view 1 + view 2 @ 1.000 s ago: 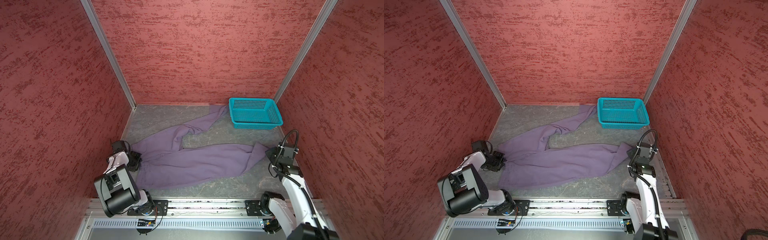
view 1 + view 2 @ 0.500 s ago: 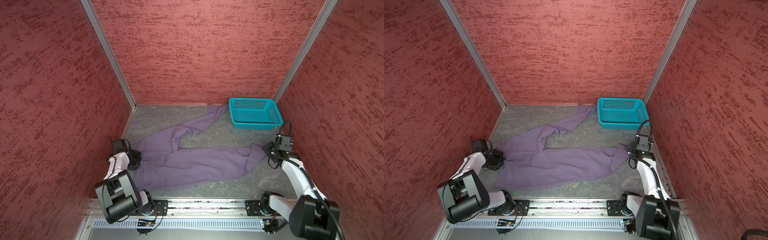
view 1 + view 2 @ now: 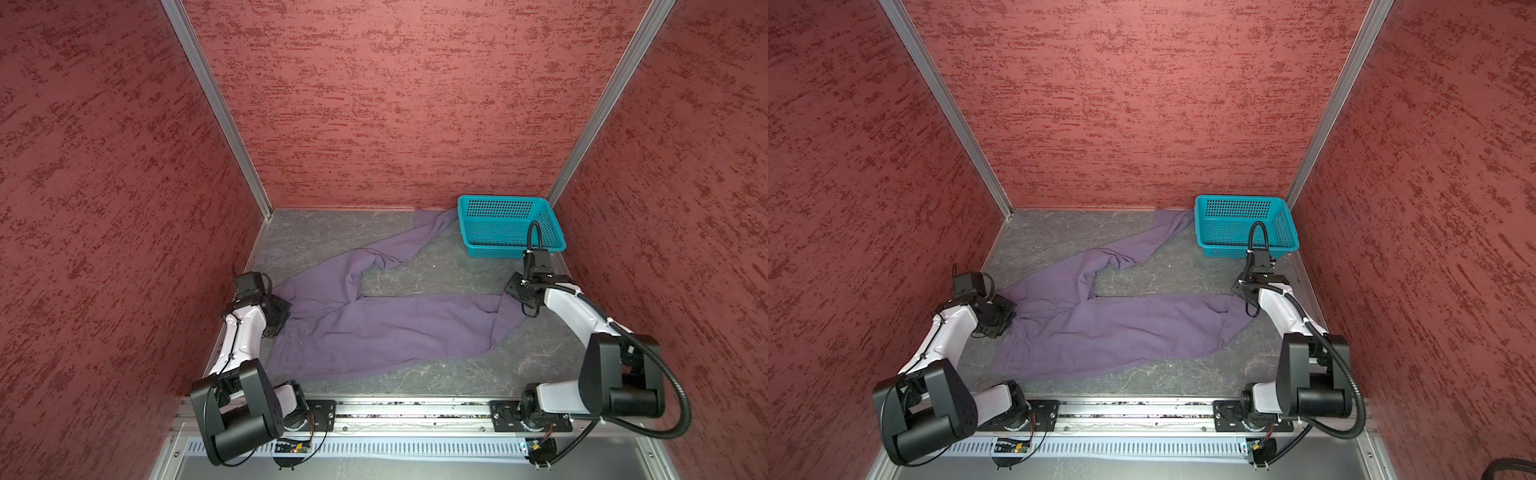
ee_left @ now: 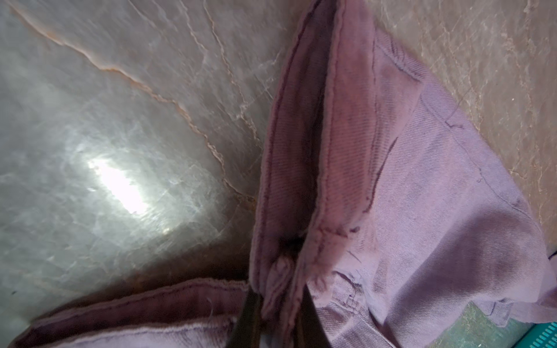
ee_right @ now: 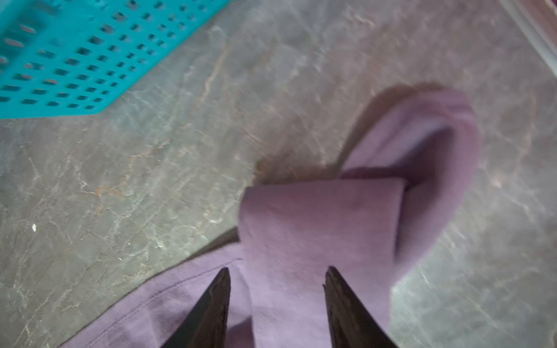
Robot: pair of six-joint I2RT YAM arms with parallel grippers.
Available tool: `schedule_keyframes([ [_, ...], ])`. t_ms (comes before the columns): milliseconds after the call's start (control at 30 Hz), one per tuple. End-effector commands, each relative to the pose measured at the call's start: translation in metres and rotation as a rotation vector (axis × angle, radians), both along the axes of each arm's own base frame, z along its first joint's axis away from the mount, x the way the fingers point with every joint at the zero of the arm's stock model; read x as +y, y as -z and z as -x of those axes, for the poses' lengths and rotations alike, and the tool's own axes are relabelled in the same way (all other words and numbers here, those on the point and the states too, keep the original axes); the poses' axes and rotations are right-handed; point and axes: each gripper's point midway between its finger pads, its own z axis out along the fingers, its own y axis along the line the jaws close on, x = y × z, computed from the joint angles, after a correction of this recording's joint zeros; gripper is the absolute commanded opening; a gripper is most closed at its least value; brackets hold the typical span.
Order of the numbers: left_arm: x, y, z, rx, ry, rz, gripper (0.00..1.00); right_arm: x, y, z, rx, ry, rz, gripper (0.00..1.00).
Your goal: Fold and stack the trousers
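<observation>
the trousers [image 3: 374,328] are lying spread out, one leg end just beside the teal basket [image 3: 509,245], the other near its front. the left gripper [image 4: 278,304], well apart from the basket, is clenching the waistband; the right gripper [image 5: 277,271], near the basket's front, is gaping astride that cuff.

I've got the left arm [image 3: 243,332] stretched low, left hand [image 4: 278,298] pinched shut on the trousers [image 4: 422,195]; right arm [image 3: 577,311] low too, right hand [image 5: 278,271] with fingers [image 5: 211,307] apart.
</observation>
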Motion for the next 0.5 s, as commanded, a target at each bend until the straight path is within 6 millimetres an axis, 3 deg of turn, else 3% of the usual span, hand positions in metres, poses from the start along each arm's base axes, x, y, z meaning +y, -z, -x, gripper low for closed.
schedule_keyframes([
  [0,0.011,-0.019,0.006,-0.002,-0.026,-0.066,0.11,0.000,0.000,-0.011,0.037,-0.049,0.113,0.50],
  [100,0.015,-0.030,0.009,-0.016,-0.045,-0.096,0.14,0.005,0.013,-0.016,0.092,-0.094,0.152,0.51],
  [200,0.016,-0.038,0.010,-0.038,-0.049,-0.103,0.24,0.005,0.029,-0.014,0.161,-0.115,0.171,0.51],
  [333,0.015,-0.037,0.011,-0.036,-0.055,-0.100,0.30,0.003,0.046,-0.010,0.218,-0.127,0.197,0.52],
  [400,0.014,-0.033,0.012,-0.029,-0.058,-0.087,0.32,0.000,0.049,-0.008,0.235,-0.121,0.212,0.50],
  [467,0.013,-0.032,0.011,-0.026,-0.059,-0.080,0.34,-0.004,0.048,-0.007,0.234,-0.114,0.230,0.41],
])
